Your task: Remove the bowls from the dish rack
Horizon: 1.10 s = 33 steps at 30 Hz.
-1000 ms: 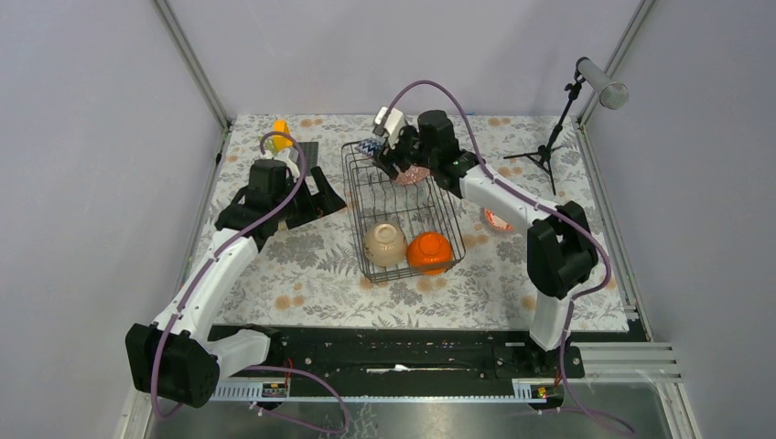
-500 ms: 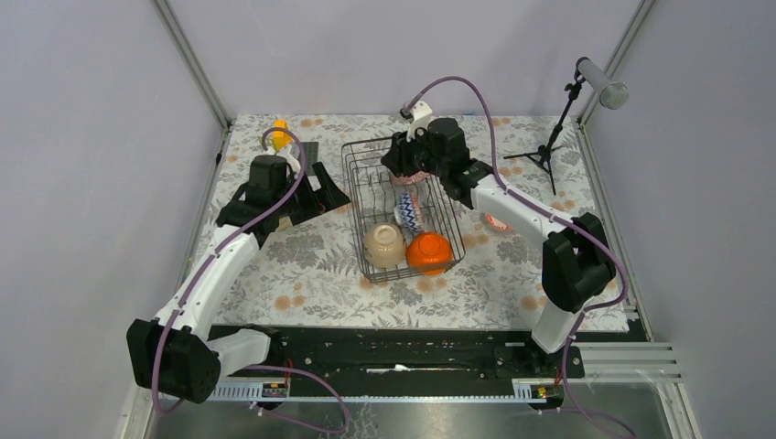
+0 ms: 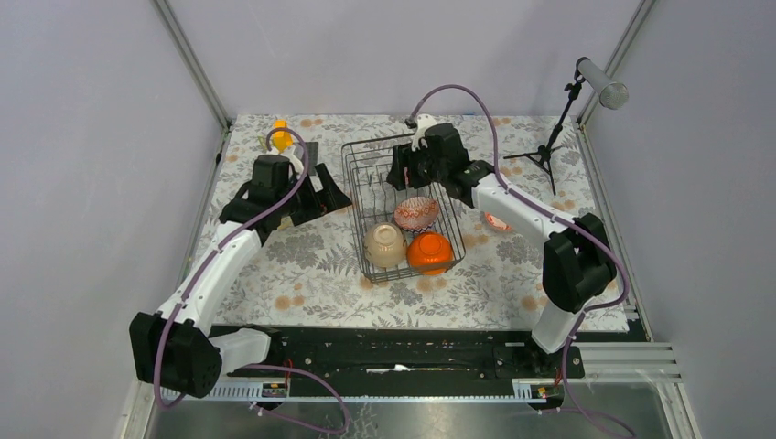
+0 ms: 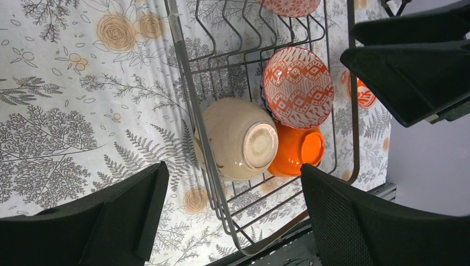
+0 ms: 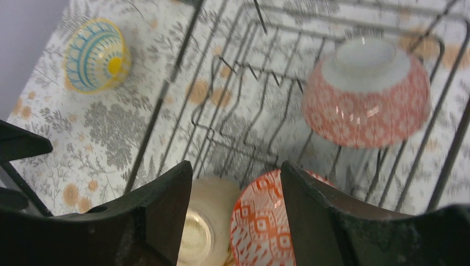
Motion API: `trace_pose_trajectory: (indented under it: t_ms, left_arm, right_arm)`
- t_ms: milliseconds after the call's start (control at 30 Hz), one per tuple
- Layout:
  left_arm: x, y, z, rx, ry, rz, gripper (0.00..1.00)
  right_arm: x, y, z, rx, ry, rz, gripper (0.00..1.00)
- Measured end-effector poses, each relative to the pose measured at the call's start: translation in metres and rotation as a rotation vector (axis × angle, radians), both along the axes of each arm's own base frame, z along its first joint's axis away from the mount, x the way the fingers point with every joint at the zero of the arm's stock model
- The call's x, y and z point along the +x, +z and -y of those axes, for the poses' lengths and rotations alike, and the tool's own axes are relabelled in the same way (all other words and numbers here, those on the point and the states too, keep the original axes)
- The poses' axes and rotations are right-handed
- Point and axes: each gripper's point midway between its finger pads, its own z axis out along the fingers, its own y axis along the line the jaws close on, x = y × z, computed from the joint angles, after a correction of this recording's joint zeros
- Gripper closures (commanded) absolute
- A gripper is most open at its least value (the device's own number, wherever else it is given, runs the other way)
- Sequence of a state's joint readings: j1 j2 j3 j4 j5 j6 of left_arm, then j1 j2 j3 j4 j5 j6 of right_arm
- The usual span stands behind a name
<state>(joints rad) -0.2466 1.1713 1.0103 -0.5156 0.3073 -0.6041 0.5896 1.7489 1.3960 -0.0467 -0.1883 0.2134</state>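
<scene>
The rack (image 3: 352, 183) sits mid-table. Your right gripper (image 5: 237, 166) hovers over its far half, fingers partly open and holding nothing. The left gripper (image 4: 233, 169) is just beside its left wall, wider open and empty. Inside you have the beige bowl (image 4: 238, 138) and orange bowl (image 4: 296, 152) at the near end, the lattice bowl (image 4: 296, 86) tilted beside them, and the pink bowl (image 5: 366, 91) upside down farther back. Expect hard, slick, chippable ceramic. Pinch a rim wall, not the rounded body.

Glossy glazed bowls (image 4: 297, 86), thin black metal-wire dish rack (image 4: 182, 55), matt printed tablecloth (image 4: 66, 127)
</scene>
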Motion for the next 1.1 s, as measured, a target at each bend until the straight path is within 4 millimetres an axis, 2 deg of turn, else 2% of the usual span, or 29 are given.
trace_pose_trajectory:
  t_ms: [100, 233, 367, 533, 700, 767, 867, 1100]
  left_arm:
    - [0.001, -0.005, 0.0, 0.008, -0.004, -0.015, 0.06]
    - [0.002, -0.009, 0.001, 0.01, -0.005, -0.03, 0.07]
    - [0.002, -0.011, 0.002, 0.007, -0.008, -0.039, 0.08]
    - [0.003, -0.008, 0.006, -0.019, -0.013, -0.038, 0.08]
    - [0.005, -0.005, 0.008, -0.04, -0.007, -0.033, 0.08]
    - [0.005, -0.004, 0.009, -0.044, -0.007, -0.033, 0.08]
    - [0.005, -0.004, 0.009, -0.044, -0.007, -0.032, 0.08]
    - [0.004, -0.006, 0.008, -0.033, -0.013, -0.037, 0.08]
  right_arm:
    - [-0.01, -0.013, 0.015, -0.044, -0.068, -0.097, 0.33]
    - [-0.025, -0.025, 0.042, -0.082, -0.247, -0.25, 0.32]
    - [-0.041, -0.021, 0.061, -0.065, -0.402, -0.348, 0.3]
    - [-0.053, -0.014, 0.078, -0.021, -0.565, -0.426, 0.36]
    - [-0.064, -0.027, 0.085, -0.001, -0.685, -0.532, 0.38]
    - [-0.065, -0.033, 0.084, 0.004, -0.717, -0.567, 0.43]
    - [-0.068, -0.049, 0.086, -0.015, -0.764, -0.618, 0.46]
    - [-0.073, -0.085, 0.09, -0.084, -0.843, -0.707, 0.46]
